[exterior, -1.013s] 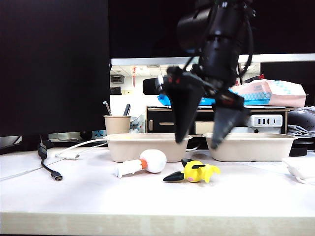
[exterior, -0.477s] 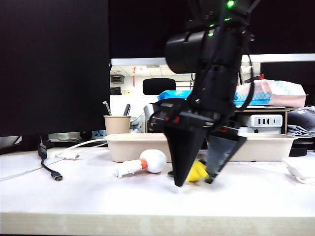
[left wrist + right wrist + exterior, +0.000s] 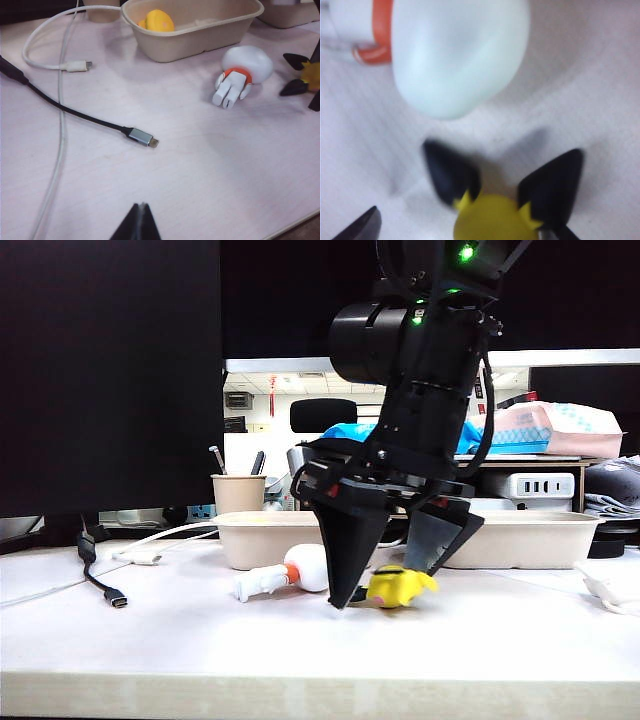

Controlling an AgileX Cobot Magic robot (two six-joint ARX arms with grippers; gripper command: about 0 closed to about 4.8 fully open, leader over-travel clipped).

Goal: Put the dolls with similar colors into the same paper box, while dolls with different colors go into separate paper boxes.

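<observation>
The right hand [image 3: 385, 592] reaches down to the surface [image 3: 300, 640] with its fingers spread wide, one on each side of the yellow black-eared figure [image 3: 398, 586], which lies between them ungripped. Just beside it lies the white figure [image 3: 290, 575]. The left hand [image 3: 138, 223] is closed and empty, well apart from the paper box [image 3: 200, 30] that holds the yellow duck [image 3: 159, 21].

We saw the right gripper [image 3: 385, 598] straddling the yellow black-eared figure [image 3: 402, 586] with jaws spread; the white round-headed figure [image 3: 300, 570] crowded one finger (nearly touching). The left gripper [image 3: 138, 224] hung, jaws together, over bare white tabletop [image 3: 210, 165].
</observation>
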